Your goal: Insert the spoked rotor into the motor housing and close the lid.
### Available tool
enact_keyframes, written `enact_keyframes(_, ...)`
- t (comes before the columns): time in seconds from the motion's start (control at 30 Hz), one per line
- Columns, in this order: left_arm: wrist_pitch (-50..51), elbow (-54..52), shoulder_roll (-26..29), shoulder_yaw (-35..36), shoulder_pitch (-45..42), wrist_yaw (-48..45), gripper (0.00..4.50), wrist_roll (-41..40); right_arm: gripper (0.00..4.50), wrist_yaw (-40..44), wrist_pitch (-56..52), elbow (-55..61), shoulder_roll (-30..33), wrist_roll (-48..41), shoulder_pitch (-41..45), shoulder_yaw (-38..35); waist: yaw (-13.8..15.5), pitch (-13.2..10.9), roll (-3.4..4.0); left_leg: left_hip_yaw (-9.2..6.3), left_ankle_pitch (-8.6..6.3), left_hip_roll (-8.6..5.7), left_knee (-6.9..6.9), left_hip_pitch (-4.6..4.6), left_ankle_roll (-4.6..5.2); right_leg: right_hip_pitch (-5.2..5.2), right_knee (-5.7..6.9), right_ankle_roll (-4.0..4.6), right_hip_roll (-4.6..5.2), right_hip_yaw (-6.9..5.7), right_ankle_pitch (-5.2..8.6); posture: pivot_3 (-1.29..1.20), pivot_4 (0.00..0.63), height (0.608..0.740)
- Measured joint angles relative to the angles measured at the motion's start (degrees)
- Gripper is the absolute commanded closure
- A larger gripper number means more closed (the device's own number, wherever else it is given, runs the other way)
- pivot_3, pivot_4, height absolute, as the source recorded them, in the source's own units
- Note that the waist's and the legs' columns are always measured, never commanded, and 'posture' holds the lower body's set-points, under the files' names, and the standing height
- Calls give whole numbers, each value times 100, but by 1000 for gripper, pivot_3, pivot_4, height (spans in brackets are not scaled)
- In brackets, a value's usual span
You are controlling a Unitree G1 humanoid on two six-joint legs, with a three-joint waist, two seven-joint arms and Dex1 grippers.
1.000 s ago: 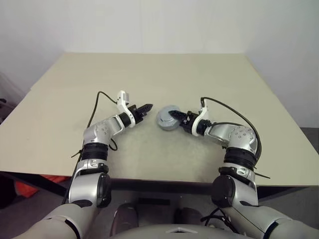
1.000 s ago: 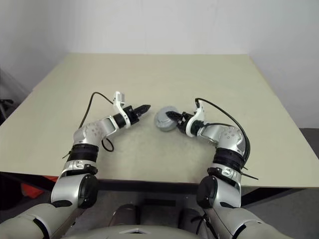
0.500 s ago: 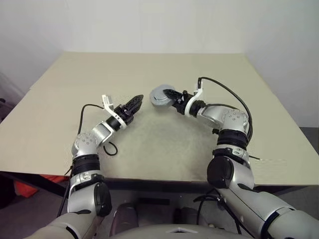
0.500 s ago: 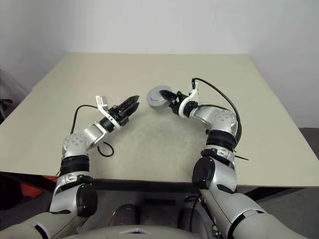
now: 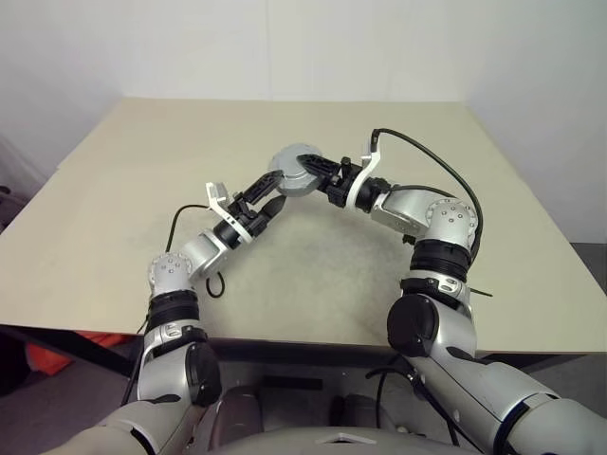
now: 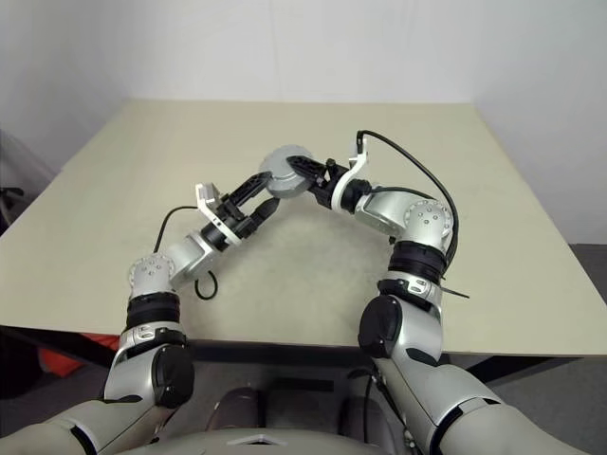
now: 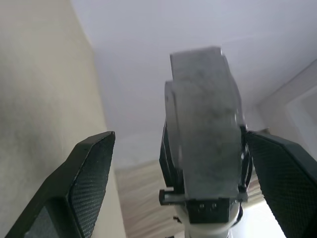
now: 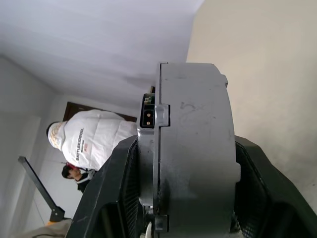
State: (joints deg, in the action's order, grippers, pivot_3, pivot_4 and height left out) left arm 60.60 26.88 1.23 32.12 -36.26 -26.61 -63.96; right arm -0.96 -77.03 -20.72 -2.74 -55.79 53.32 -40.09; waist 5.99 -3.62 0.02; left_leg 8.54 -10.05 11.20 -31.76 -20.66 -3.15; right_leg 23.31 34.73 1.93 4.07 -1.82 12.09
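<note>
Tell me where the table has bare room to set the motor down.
The table is bare on every side: far half toward the wall, both side edges, and the near strip between the arms. Only the middle is crowded, where the right gripper holds the motor housing beside the open left gripper.

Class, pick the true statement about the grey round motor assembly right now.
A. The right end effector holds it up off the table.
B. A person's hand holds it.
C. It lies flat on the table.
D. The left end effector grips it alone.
A: the right end effector clamps the motor assembly above the table, while the left end effector stands open around it.
</note>
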Motion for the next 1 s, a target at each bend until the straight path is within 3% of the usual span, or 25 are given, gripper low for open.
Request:
enact_keyframes(0.33, -174, 181, -50, -141, -175, -193, 60, 5, 2405, -196, -103, 148, -81, -258, -59, 145, 8, 0, 0, -3, -6, 7, -40, -23, 9, 0, 4, -10, 0, -6, -7, 0, 0, 740)
enact_keyframes(0.43, -203, 179, -54, -187, -175, -218, 666, 3, 2405, -252, -101, 150, -87, -293, -92, 205, 8, 0, 0, -4, -7, 7, -46, -27, 10, 0, 4, -15, 1, -6, -10, 0, 0, 740)
enact_keyframes(0.6, -201, 170, -78, -193, -166, -301, 2288, -60, 2405, -285, -85, 173, -73, -357, -221, 224, 10, 0, 0, -4, -7, 7, -52, -33, 10, 1, 4, -18, 3, -7, -16, 0, 0, 740)
enact_keyframes(1.0, -243, 166, -79, -191, -158, -243, 2292, -181, 2405, -256, 73, 245, -48, -375, -236, 436, 16, 0, -1, -5, -7, 7, -57, -33, 10, 1, 5, -20, 3, -7, -19, 0, 0, 740)
